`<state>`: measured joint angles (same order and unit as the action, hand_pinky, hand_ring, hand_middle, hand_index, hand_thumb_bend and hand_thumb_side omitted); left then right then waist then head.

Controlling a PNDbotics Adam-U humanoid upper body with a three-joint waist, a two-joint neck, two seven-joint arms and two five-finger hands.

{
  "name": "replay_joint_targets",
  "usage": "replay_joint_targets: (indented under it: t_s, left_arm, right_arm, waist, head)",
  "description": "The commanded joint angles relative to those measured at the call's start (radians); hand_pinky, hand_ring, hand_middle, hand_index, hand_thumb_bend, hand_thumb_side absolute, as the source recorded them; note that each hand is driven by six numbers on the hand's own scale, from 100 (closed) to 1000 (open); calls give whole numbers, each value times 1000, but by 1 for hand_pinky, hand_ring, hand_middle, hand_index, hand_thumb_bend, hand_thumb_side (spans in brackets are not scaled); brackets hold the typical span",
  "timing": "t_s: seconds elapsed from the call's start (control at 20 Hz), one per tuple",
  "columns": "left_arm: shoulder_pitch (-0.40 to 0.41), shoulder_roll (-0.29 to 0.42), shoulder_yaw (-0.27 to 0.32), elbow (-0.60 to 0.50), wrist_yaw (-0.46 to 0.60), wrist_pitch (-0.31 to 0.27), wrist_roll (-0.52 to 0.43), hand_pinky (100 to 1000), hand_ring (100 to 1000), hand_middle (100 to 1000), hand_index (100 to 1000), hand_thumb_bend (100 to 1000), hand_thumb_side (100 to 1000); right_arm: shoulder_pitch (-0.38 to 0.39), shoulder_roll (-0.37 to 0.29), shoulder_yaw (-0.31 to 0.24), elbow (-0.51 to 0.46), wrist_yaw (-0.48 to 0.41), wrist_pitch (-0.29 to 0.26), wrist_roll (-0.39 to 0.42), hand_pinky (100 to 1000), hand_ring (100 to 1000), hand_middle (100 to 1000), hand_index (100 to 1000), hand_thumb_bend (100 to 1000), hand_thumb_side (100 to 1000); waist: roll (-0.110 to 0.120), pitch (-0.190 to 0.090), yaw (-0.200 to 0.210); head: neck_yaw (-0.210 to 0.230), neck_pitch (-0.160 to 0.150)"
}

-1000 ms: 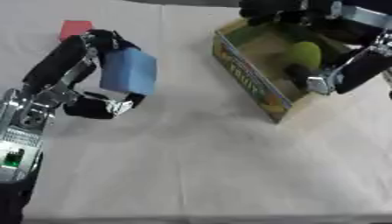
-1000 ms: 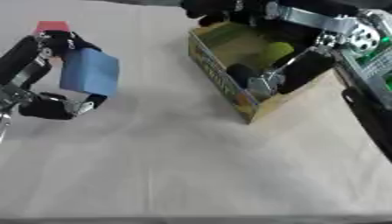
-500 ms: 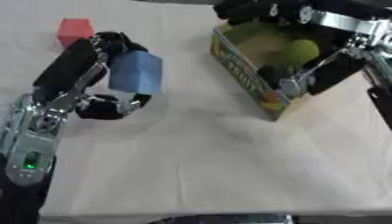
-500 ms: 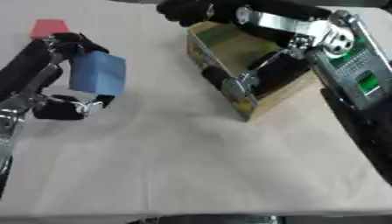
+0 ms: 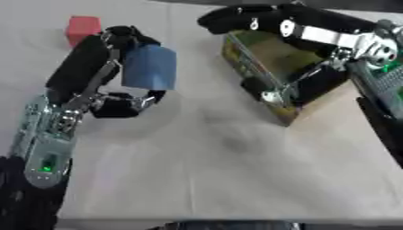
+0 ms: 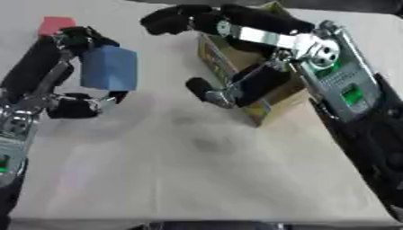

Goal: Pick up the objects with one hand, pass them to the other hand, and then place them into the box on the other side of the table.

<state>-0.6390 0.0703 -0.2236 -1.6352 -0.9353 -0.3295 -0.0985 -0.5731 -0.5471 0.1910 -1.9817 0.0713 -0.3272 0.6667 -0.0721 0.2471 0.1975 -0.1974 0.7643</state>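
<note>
This looks like a robot test place, such as a lab, and not a home. The table (image 5: 236, 179) is covered with a plain pale cloth, and only few simple practice things are on it: a small red block (image 5: 82, 28) at the far left and an open cardboard box (image 5: 277, 72) with green printed sides. Two black and silver machine arms with green lights reach over the table. The room around it cannot be seen.
</note>
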Motion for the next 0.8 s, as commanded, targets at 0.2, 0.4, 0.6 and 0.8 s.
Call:
replay_joint_targets:
  t_s: [0.2,0.4,0.6,0.8]
  left_arm:
    - [-22,-23,-4,-42,-4,-13,31,409,465,462,534,100,100]
    - [-39,-26,-15,-41,-44,-43,51,424,474,467,540,100,100]
    - [-50,-37,-23,-30,-93,-65,73,424,474,467,540,100,100]
    - [-54,-48,-25,-12,-120,-73,77,426,475,468,541,100,100]
  right_arm:
    - [-28,39,-17,-18,62,22,-26,853,994,952,972,100,100]
    - [-40,92,-20,7,105,51,8,884,1000,1000,995,100,101]
    - [-58,141,-31,49,174,50,17,888,1000,1000,1000,100,107]
    - [-64,164,-32,79,232,19,11,904,1000,1000,999,100,118]
  waist:
    - [-13,-30,8]
    - [-23,-23,18]
    - [-36,-14,33]
    - [-42,-9,38]
  head:
    - [-24,6]
    - [-41,6]
    - [-55,6]
    - [-60,6]
